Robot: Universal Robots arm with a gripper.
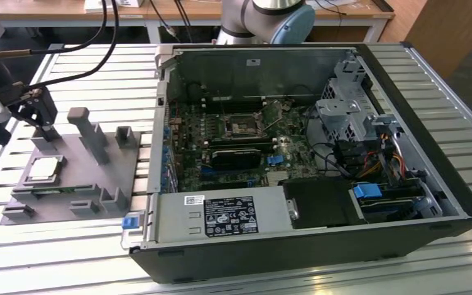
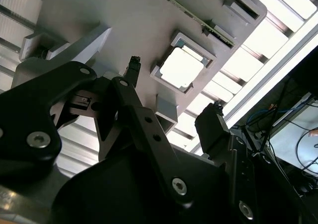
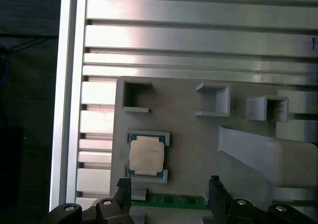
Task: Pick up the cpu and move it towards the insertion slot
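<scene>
The cpu is a pale silver square chip lying flat in a holder on the grey fixture plate, at the exterior view's left. It also shows in both wrist views. My gripper hovers over the far end of that plate, a little beyond the chip and apart from it. Its black fingers stand open with nothing between them. The insertion slot is a square socket with a dark centre on the motherboard inside the open computer case.
The open black computer case holds cables, a drive cage and a labelled power supply. Upright grey fixture blocks stand on the plate near the gripper. Everything rests on a slatted aluminium table. Black cables hang at the back left.
</scene>
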